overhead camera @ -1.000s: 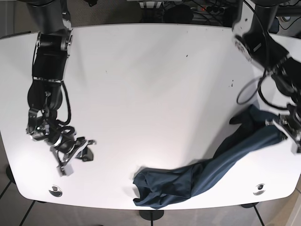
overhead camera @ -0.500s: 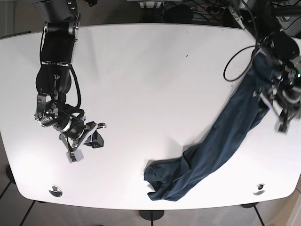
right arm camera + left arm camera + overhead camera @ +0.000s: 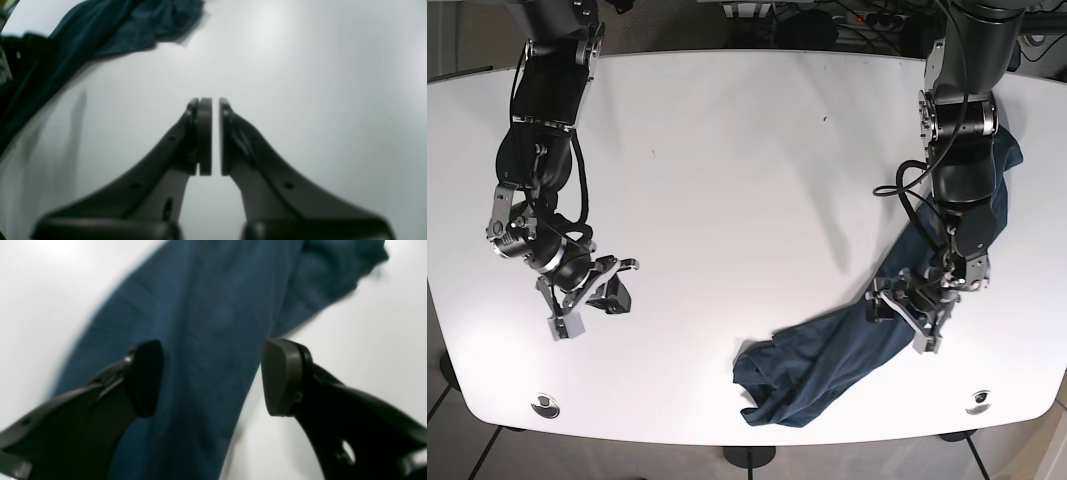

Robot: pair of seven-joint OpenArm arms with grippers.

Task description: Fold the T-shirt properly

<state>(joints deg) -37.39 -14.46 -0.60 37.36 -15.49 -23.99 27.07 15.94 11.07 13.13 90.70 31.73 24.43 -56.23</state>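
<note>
T-shirt (image 3: 867, 345), dark blue, lies roped and bunched along the counter (image 3: 727, 180), running from a crumpled heap near the front edge at about 6 o'clock up toward 3 o'clock, where its upper end disappears behind the left arm. Nothing about it is flat yet; no sleeve, collar or hem can be picked out. Left hand (image 3: 910, 312) sits low over the middle of the strip, jaws spread wide, cloth passing between the pads (image 3: 280, 376) in the wrist view but not pinched. That view is blurred, so whether a pad touches fabric cannot be told. Right hand (image 3: 592, 305) hovers over bare counter at about 8 o'clock, well apart from the garment, jaws nearly together with a thin slit between them and nothing held. Judged risks: closing here would take a mid-body fistful of several layers, so a lift would raise a twisted rope rather than an edge, and the heap at 6 o'clock would drag and tighten the tangle. That heap lies close to the front rim; a pull toward 6 o'clock could spill it over the edge. Upper end draped behind the left arm may snag on the arm or its cable loop when the arm swings. With the right hand so far off, any spreading done single-handed will likely skew the cloth.
</note>
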